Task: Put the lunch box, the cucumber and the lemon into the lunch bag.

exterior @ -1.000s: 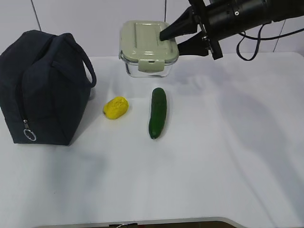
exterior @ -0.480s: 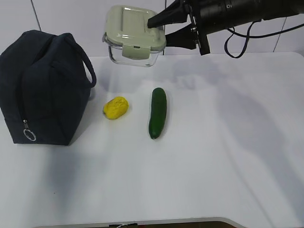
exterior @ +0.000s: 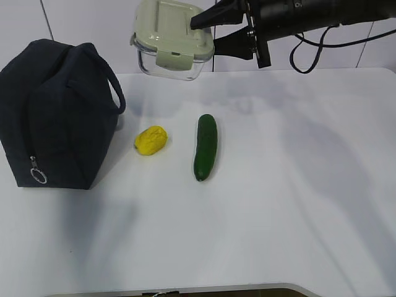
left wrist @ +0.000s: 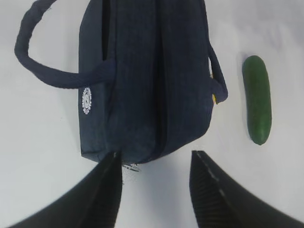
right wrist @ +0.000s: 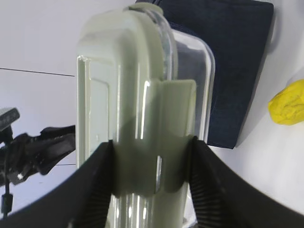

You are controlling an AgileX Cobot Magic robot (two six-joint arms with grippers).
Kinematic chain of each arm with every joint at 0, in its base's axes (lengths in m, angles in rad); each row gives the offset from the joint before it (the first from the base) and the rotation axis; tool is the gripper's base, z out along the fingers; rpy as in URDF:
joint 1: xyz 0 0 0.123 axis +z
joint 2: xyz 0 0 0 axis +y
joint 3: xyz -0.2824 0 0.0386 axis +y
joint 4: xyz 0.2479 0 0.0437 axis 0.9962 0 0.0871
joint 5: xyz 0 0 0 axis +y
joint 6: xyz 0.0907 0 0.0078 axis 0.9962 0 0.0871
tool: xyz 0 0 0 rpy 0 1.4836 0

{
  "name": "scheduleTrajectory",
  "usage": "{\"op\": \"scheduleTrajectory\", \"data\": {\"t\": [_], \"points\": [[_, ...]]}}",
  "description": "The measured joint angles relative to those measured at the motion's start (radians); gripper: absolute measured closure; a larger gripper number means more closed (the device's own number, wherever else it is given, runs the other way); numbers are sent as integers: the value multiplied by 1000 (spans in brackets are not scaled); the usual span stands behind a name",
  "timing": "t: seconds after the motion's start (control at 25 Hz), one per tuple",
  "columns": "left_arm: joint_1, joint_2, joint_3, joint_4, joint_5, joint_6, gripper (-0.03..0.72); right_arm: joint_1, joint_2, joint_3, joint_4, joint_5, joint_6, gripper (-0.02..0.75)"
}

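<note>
My right gripper (exterior: 207, 32) is shut on the lunch box (exterior: 168, 40), a clear glass container with a sage-green lid, and holds it in the air at the back, right of the lunch bag (exterior: 52, 111). In the right wrist view the lunch box (right wrist: 142, 109) sits between the fingers, with the lunch bag (right wrist: 228, 57) and the lemon (right wrist: 289, 103) beyond. The lemon (exterior: 150, 140) and the cucumber (exterior: 205, 146) lie on the white table (exterior: 278, 198). My left gripper (left wrist: 154, 159) is open and empty above the lunch bag (left wrist: 142, 71), with the cucumber (left wrist: 257, 105) to its right. The bag looks unzipped.
The bag's metal ring pull (exterior: 38, 176) hangs at its front lower corner. A looped handle (exterior: 114, 90) sticks out toward the lemon. A grey tiled wall (exterior: 93, 25) stands behind the table.
My right gripper has carried the lunch box a little up and to the left, toward the bag. The lemon, cucumber and bag have not moved.
</note>
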Motion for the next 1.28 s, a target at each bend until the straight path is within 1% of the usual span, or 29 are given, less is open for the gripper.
{"op": "scheduleTrajectory", "data": {"t": [0.28,0.68,0.92,1.28], "points": [[0,195,-190,40,71,20,343,0,0,0,1,-2,-12,370],[4,437,-455,50,183,41,343,0,0,0,1,-4,-23,370],[30,547,-534,50,222,45,346,0,0,0,1,-5,-24,370],[40,623,-545,-24,230,74,360,0,0,0,2,-5,-26,370]]}}
